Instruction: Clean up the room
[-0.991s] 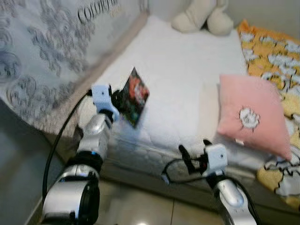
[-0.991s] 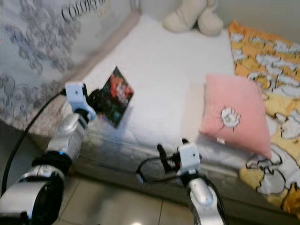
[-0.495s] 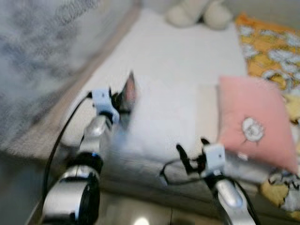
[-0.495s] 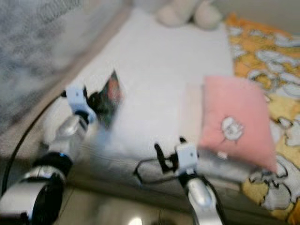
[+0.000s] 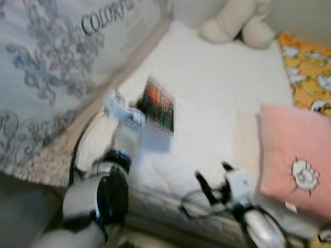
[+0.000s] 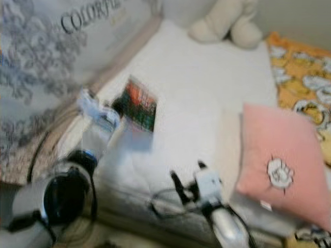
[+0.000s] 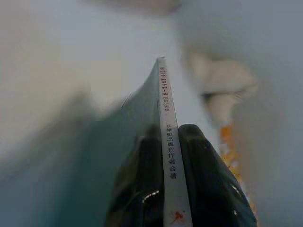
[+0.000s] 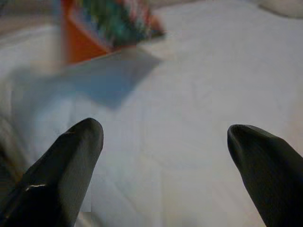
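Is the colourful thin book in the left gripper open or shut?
Shut. The colourful thin book shows a single closed spine edge clamped between the left gripper's black fingers, held over the white mattress.

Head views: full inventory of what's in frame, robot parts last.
book: 1, red-green cover, held over the mattress's left part
mattress: 1, white, centre
pillow: 1, pink, on the mattress's right side
plush toy: 1, cream, far end of mattress
blanket: 1, orange with white figures, right
patterned cloth: 1, grey-white, printed letters, left
left tool: shut on the book's spine
right tool: open, over the mattress's near edge
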You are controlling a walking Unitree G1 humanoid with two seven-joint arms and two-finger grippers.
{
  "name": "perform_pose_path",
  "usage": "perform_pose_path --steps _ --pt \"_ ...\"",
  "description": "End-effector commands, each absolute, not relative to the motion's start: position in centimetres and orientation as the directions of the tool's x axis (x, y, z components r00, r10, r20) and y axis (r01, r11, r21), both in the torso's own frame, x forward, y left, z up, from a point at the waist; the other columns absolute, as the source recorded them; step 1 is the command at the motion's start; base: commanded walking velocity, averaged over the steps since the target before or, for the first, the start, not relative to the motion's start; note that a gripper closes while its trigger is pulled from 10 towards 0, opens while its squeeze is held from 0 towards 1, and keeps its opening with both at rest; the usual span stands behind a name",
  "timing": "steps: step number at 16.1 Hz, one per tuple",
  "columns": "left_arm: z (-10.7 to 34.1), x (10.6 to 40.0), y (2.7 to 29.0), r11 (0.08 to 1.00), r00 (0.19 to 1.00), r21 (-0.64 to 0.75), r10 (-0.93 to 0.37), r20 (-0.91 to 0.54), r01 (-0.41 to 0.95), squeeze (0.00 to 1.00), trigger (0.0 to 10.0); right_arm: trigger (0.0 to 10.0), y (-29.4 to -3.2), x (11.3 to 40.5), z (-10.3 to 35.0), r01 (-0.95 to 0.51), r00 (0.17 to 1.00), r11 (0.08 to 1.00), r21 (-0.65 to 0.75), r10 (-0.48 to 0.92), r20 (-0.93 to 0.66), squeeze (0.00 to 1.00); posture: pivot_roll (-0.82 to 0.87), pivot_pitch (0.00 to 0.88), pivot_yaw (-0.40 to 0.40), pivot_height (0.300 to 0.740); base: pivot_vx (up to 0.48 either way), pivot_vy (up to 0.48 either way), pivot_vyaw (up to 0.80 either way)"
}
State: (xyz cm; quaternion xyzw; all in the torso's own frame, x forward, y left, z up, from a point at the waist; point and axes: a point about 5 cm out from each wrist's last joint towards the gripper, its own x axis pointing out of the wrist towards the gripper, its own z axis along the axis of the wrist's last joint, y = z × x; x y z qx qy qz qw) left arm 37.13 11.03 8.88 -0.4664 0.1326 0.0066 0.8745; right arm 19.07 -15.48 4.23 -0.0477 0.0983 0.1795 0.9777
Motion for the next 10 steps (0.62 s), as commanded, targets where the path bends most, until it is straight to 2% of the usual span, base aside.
perform_pose_path --steps 1,2,4,5,6,7,8,10 --pt "7.5 36.2 9.0 0.517 0.936 -0.837 -0.169 -0.308 -0.181 0.00 10.0 10.0 -16.2 18.6 4.9 -0.364 0.916 0.928 -0.079 0.341 -0.214 0.00 -0.25 0.009 -0.099 0.740 0.000 0.000 0.00" --pt "5.4 34.7 8.0 0.571 0.895 -0.784 -0.179 -0.408 -0.243 0.00 10.0 10.0 -16.8 17.6 5.2 -0.370 0.910 0.924 -0.100 0.339 -0.240 0.00 -0.29 0.020 -0.119 0.740 0.000 0.000 0.00" --pt "5.5 34.4 6.0 0.625 0.882 -0.759 -0.236 -0.407 -0.183 0.00 10.0 10.0 -17.3 16.8 5.5 -0.360 0.912 0.927 -0.109 0.325 -0.252 0.00 -0.32 0.021 -0.122 0.740 0.000 0.000 0.00" --pt "7.1 34.9 4.2 0.646 0.892 -0.761 -0.308 -0.331 -0.059 0.00 10.0 10.0 -17.5 16.3 5.6 -0.346 0.915 0.932 -0.109 0.310 -0.259 0.00 -0.32 0.020 -0.118 0.740 0.000 0.000 0.00" --pt "9.1 35.7 2.8 0.717 0.898 -0.689 -0.368 -0.242 0.108 0.00 10.0 10.0 -17.4 16.1 5.4 -0.335 0.916 0.937 -0.096 0.299 -0.267 0.00 -0.30 0.023 -0.106 0.740 0.000 0.000 0.00" --pt "10.7 36.2 1.9 0.707 0.898 -0.681 -0.407 -0.170 0.191 0.00 10.0 10.0 -17.1 16.1 5.3 -0.334 0.914 0.938 -0.087 0.301 -0.272 0.00 -0.29 0.023 -0.094 0.740 0.000 0.000 0.00" --pt "11.5 36.4 1.5 0.685 0.897 -0.695 -0.421 -0.133 0.219 0.00 10.0 10.0 -17.0 16.1 5.2 -0.333 0.914 0.939 -0.081 0.301 -0.274 0.00 -0.29 0.023 -0.094 0.740 0.000 0.000 0.00" --pt "15.2 37.4 0.5 0.563 0.879 -0.751 -0.473 0.049 0.345 0.00 10.0 10.0 -16.6 15.9 5.1 -0.322 0.915 0.944 -0.065 0.293 -0.278 0.00 -0.25 0.026 -0.079 0.740 0.000 0.000 0.00"
